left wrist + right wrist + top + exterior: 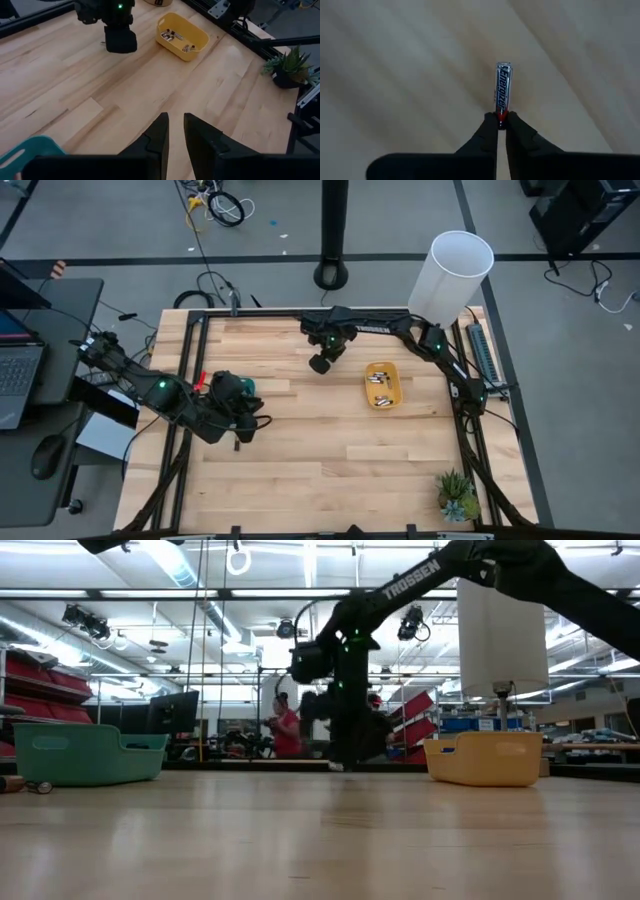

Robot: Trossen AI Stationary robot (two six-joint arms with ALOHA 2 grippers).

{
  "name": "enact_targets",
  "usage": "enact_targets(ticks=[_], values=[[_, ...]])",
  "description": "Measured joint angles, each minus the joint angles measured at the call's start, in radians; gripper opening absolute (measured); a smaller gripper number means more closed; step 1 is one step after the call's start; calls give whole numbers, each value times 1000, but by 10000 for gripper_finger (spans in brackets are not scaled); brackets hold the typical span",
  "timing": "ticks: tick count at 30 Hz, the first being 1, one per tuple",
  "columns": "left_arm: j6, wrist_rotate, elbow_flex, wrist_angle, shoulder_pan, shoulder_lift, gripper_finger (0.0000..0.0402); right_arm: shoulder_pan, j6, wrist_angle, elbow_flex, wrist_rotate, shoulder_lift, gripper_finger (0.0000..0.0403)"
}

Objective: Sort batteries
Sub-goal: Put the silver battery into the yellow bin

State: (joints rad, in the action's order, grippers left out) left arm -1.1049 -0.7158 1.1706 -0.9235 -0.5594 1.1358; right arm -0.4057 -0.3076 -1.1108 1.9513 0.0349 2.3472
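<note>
Two arms share our wooden table (330, 450): at left, the left gripper (175, 131) hovers with fingers slightly apart beside a green tray (85, 753), while near centre the right gripper (502, 121) pinches one battery (503, 89), left of the yellow tray (383, 385) holding more batteries (379, 388).

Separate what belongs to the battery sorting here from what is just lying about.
Belongs to the job:
- battery pinched at one end by the right gripper
- batteries lying in the yellow tray
- teal tray
- left gripper, waiting beside the teal tray

Lying about:
- white cylinder
- potted plant
- laptop
</note>
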Motion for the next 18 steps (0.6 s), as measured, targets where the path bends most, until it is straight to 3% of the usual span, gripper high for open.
enact_targets(ticks=[11,14,18], values=[[5,-30,0,-13,1,0,72,22,75,-161,133,14,-22,4],[1,-52,0,-22,4,0,72,33,112,-106,160,111,-21,31],[-94,-77,0,-146,35,2,72,82,133,-103,186,122,-22,86]])
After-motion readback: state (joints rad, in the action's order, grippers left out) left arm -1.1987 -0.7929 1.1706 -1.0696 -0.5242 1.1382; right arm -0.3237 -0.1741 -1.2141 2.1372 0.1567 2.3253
